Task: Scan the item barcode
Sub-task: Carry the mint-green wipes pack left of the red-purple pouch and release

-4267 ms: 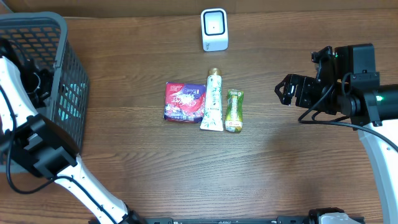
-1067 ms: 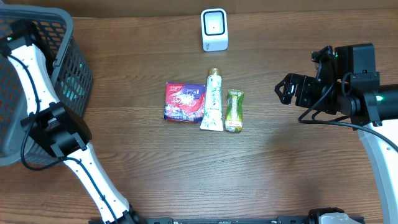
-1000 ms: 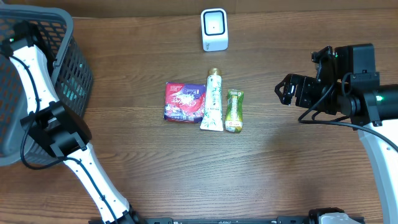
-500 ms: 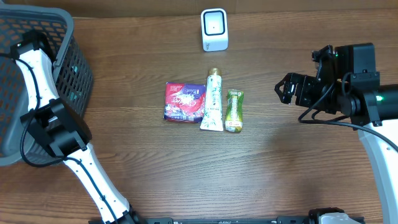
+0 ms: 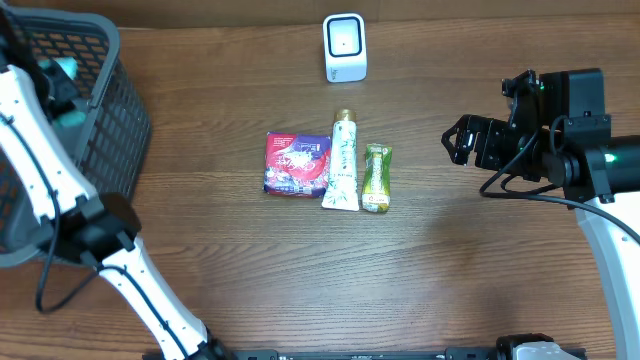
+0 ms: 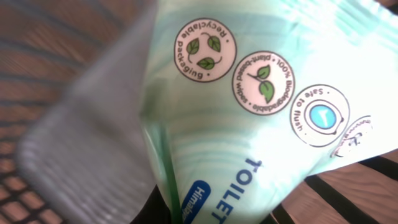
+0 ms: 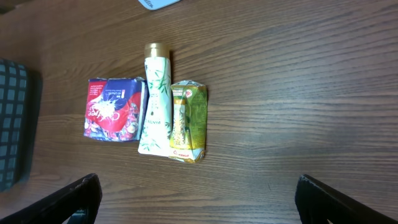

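wood table [image 5: 250, 280]: scanner [image 5: 345, 47], three packets [image 5: 340, 160], basket [image 5: 115, 110]

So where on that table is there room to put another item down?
Bare wood lies between the basket and the red packet, and between the green pouch and the right arm. The packet, tube and pouch crowd the middle.

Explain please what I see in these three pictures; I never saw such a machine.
Two robot arms work at a wooden table. One picture looks down from above; the others come from cameras on each wrist. The left gripper, over the grey basket, is shut on a pale green packet printed TOILET. The right gripper hangs open, empty. On the table lie a red-purple packet, a white tube and a green pouch side by side, with a white scanner beyond them.
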Motion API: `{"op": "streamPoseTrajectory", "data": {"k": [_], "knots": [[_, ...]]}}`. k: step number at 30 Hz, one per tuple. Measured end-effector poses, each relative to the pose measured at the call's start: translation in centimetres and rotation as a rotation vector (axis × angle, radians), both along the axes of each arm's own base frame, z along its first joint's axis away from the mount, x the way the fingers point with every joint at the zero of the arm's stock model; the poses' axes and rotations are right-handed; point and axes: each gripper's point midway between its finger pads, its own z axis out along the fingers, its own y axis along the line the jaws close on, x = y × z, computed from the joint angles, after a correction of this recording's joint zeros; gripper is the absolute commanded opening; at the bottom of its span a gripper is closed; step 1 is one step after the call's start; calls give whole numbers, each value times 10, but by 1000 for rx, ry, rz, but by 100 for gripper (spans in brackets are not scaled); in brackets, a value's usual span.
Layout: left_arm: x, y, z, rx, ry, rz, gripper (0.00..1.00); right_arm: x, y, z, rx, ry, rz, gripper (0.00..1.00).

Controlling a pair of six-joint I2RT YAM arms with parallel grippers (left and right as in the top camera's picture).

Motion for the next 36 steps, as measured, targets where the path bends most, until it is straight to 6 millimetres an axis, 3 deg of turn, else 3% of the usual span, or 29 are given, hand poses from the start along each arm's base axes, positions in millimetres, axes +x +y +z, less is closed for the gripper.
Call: {"op": "streamPoseTrajectory", "data": {"k": [3, 4, 8, 12, 15, 19, 24, 27, 31, 36], "knots": [[-14, -13, 65, 74, -128, -28, 4, 0, 0, 0, 0, 2, 0, 100], [-23, -23, 95, 104, -186, -43, 4, -1, 0, 0, 0, 3, 0, 100], [-45, -67, 167, 163, -353, -176, 4, -1, 0, -1, 0, 7, 0, 100], [-52, -134, 206, 180, -462, -407, 4, -3, 0, -2, -1, 14, 0, 100], [-46, -187, 208, 154, -472, -586, 4, -4, 0, -2, -2, 19, 0, 100], [-31, -237, 160, 54, -326, -747, 4, -5, 0, -3, -2, 23, 0, 100], [-16, -269, 52, -80, -30, -835, 4, -4, 0, -3, -2, 21, 0, 100], [-11, -276, -9, -119, 92, -837, 4, -4, 0, -3, -3, 21, 0, 100], [-21, -273, -89, -159, 230, -781, 4, -4, 0, -3, -2, 22, 0, 100], [-40, -269, -158, -177, 308, -724, 4, -4, 0, -3, -2, 22, 0, 100]]}}
